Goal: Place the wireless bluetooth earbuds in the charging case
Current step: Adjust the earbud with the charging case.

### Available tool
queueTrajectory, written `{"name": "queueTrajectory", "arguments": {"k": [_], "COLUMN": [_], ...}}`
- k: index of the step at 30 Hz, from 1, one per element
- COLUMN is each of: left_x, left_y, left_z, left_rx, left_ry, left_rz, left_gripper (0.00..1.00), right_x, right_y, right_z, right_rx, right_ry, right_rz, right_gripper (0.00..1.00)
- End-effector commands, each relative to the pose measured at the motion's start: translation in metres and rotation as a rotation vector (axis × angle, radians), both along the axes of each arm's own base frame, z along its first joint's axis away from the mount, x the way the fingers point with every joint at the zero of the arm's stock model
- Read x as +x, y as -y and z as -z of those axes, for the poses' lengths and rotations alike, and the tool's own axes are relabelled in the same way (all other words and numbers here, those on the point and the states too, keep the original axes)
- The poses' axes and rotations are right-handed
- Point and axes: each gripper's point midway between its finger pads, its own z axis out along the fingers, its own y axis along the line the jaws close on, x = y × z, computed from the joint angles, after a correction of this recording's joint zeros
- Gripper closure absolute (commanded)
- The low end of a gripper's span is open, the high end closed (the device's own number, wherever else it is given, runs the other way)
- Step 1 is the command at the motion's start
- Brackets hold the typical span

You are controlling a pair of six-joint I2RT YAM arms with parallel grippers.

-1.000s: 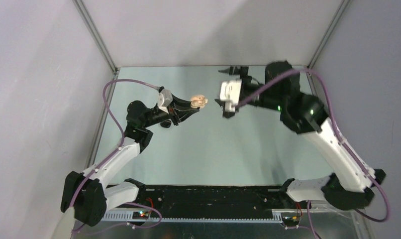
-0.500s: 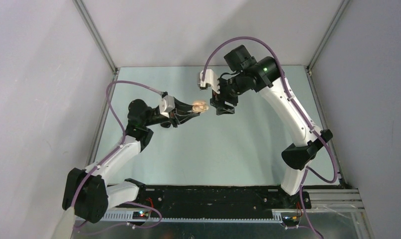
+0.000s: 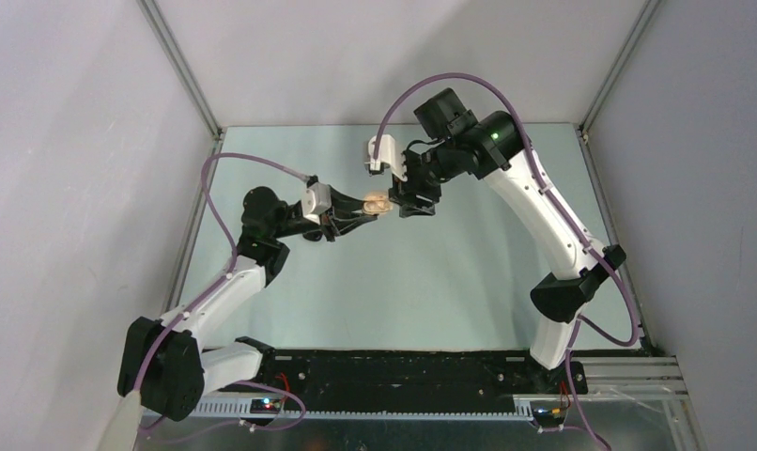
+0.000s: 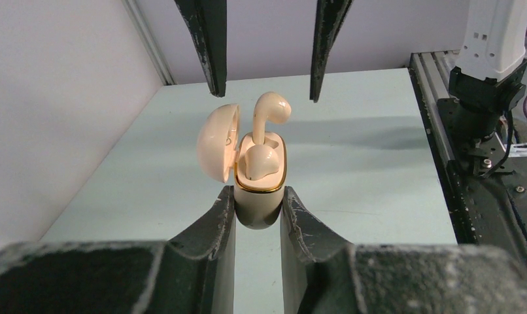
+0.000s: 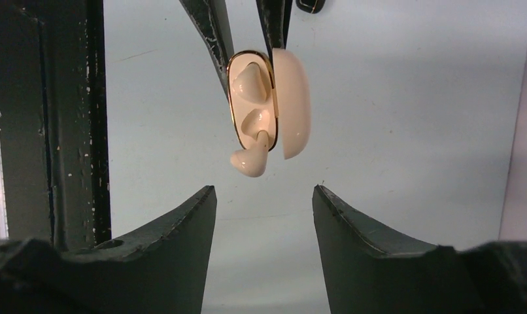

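Note:
My left gripper (image 3: 371,208) (image 4: 257,199) is shut on the charging case (image 3: 378,201) (image 4: 259,199), a cream pebble with a gold rim, and holds it above the table. Its lid (image 4: 218,140) (image 5: 291,101) hangs open to one side. One earbud (image 4: 259,160) (image 5: 251,82) sits low in the case. The other earbud (image 4: 269,114) (image 5: 250,160) stands with its stem in its socket and its head sticking out. My right gripper (image 3: 409,199) (image 5: 264,191) faces the case, open and holding nothing, its fingertips (image 4: 216,88) just short of the raised bud.
Pale green tabletop (image 3: 403,282) inside grey walls, with metal posts at the back corners (image 3: 210,122). A black rail (image 3: 403,371) runs along the near edge. A small dark object (image 5: 310,5) lies on the table beyond the case.
The right arm has swung in from the right and now points its gripper at the case, with the jaws narrowed somewhat. The left gripper kept its hold and shifted slightly.

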Motion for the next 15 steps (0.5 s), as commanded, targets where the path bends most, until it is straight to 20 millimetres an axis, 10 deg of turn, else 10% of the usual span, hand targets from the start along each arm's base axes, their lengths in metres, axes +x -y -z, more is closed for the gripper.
{"name": "queueTrajectory", "arguments": {"k": [1, 15], "left_x": [-0.002, -0.001], "left_y": [0.0, 0.002], "left_z": [-0.022, -0.023], "left_rx": [-0.005, -0.003], "left_ry": [0.119, 0.115], "left_rz": [0.026, 0.034], "left_gripper": [1.0, 1.0], "right_x": [0.009, 0.014], "right_y": [-0.009, -0.024], "right_z": [-0.01, -0.01], "right_rx": [0.039, 0.058], "right_ry": [0.043, 0.06], "right_rz": [0.01, 0.008], "right_gripper": [0.42, 0.46]}}
